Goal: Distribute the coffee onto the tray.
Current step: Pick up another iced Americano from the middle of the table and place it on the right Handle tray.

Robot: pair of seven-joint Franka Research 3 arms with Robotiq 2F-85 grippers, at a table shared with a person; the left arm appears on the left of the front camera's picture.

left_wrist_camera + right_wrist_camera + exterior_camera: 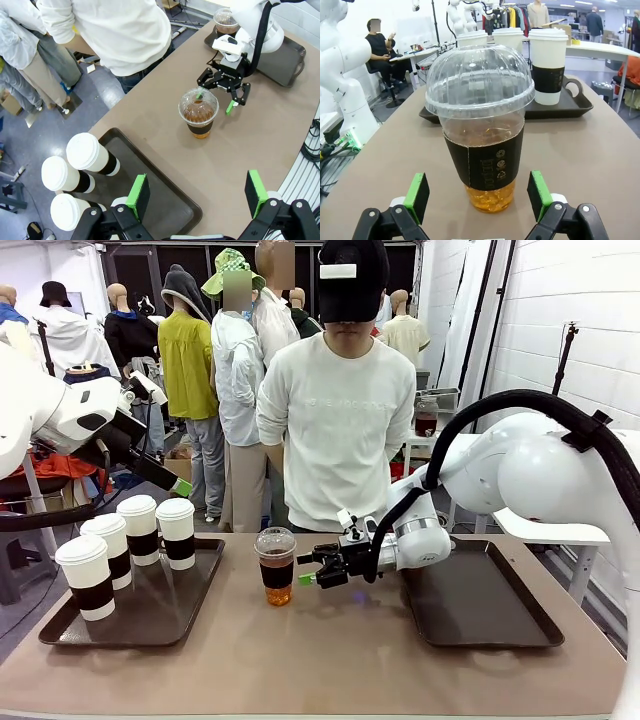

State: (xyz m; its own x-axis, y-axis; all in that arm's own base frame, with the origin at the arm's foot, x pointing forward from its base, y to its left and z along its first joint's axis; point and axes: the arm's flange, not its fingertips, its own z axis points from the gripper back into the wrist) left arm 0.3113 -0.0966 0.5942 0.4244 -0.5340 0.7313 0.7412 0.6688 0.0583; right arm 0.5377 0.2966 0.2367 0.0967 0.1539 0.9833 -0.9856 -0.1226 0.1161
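An iced coffee (276,565) (199,111) (481,131) in a clear dome-lidded cup with a dark sleeve stands on the bare table between the two trays. My right gripper (305,568) (215,101) (478,196) is open and level with it, a green pad (417,196) on either side of the cup's near face, not touching. Several white paper cups (110,550) (85,152) with brown bands stand on the left tray (190,605) (165,200). A second iced coffee (226,19) sits at the right tray's far end. My left gripper (175,482) (196,192) hangs open, high above the left tray.
The right tray (480,600) (287,60) is dark and bare near me. A person in a white sweater (340,420) stands at the table's far edge, behind the iced cup. The paper cups (547,57) on their tray rise behind the iced cup in the right wrist view.
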